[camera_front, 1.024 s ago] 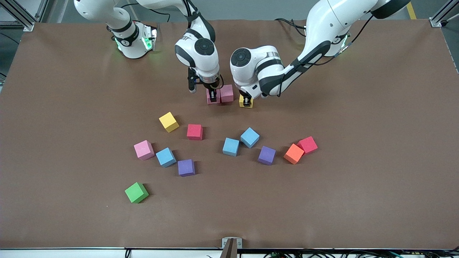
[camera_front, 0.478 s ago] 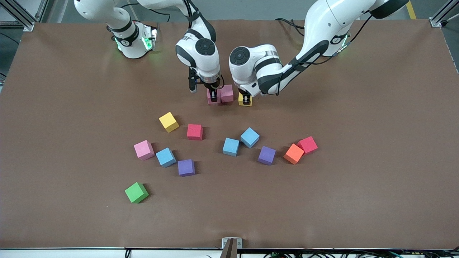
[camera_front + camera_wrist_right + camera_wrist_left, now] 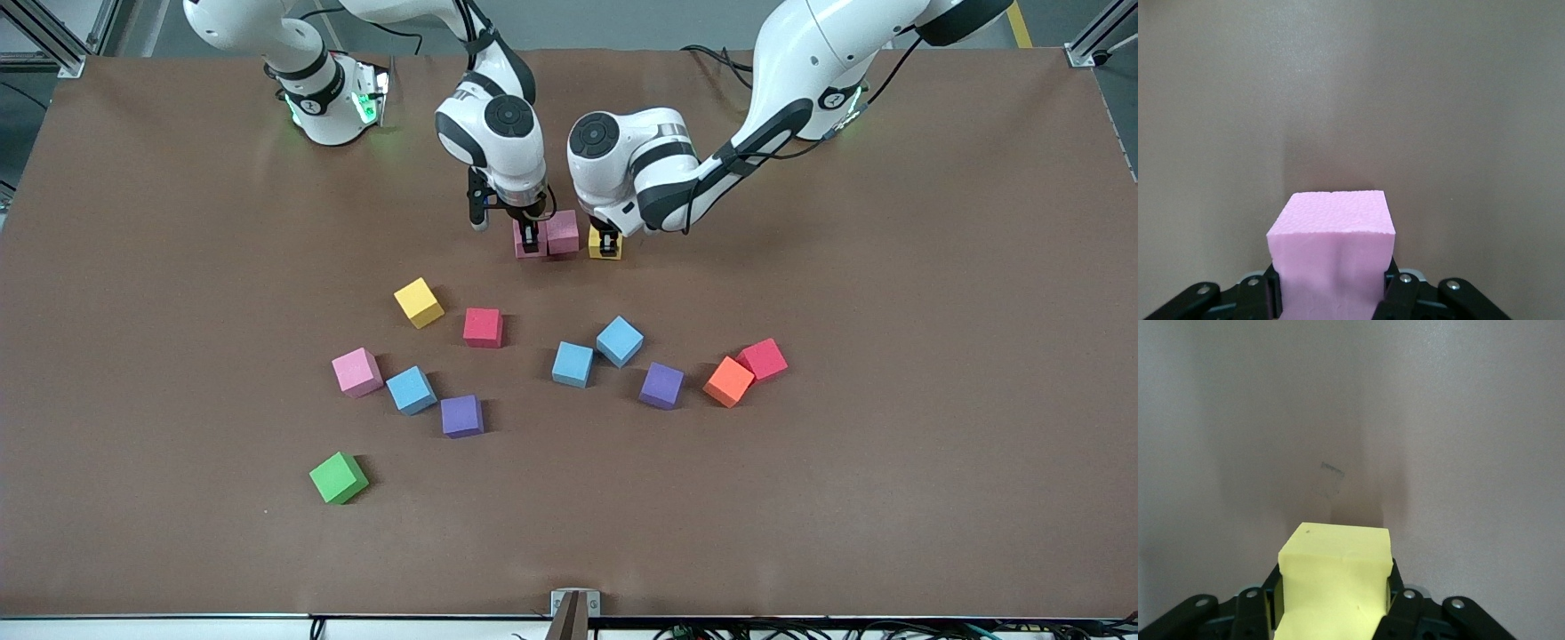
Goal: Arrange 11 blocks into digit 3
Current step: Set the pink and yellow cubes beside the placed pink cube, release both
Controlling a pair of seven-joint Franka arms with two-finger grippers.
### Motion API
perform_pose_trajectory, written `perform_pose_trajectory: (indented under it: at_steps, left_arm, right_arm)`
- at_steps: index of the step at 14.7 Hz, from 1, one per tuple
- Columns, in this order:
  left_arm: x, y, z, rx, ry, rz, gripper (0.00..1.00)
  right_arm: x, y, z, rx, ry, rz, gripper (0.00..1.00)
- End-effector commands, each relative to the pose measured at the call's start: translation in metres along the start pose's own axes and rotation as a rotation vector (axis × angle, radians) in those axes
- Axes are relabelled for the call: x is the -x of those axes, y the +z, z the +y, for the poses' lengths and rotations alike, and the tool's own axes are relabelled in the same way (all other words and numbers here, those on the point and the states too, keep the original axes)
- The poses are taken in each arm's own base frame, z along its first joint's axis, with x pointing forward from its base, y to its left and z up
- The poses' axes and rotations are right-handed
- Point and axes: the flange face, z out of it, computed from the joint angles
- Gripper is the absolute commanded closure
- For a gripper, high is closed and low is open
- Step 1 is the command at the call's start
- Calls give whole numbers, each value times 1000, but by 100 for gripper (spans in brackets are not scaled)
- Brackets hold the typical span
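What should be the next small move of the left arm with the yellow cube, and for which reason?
Probably slide the yellow cube, gripped by the left gripper, toward the second pink cube until they touch. A small gap separates them. The right gripper holds the first pink cube beside it, so this would likely complete a row of three.

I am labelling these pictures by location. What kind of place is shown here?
Probably a robotics lab or test bench: two white robot arms fixed to a brown-covered table, metal frame posts at its corners, and loose foam cubes laid out for practice.
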Motion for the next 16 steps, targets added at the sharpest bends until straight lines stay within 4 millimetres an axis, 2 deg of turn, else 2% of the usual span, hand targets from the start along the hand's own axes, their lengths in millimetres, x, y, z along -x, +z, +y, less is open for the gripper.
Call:
perform_pose_trajectory:
  at_steps: [1, 3, 5, 6, 7, 9, 16]
  left_arm:
    - [7, -5, -19, 57, -342, -5, 61]
    - [9, -5, -20, 63, -334, -8, 61]
    - [11, -6, -23, 63, -328, -16, 61]
    - [15, -6, -29, 63, -319, -17, 61]
    - [17, -5, -31, 62, -315, -16, 61]
    - [18, -4, -31, 61, -327, -18, 61]
    - [25, -1, -40, 53, -338, -18, 61]
  right_arm:
    - [5, 5, 4, -5, 8, 6, 98]
    - [5, 5, 4, -4, 8, 8, 93]
    - [5, 5, 4, -4, 10, 8, 78]
    - [4, 5, 3, -5, 10, 7, 53]
    - [4, 5, 2, -5, 11, 7, 40]
    - [4, 5, 4, -4, 7, 10, 0]
    - [4, 5, 3, -8, -5, 15, 0]
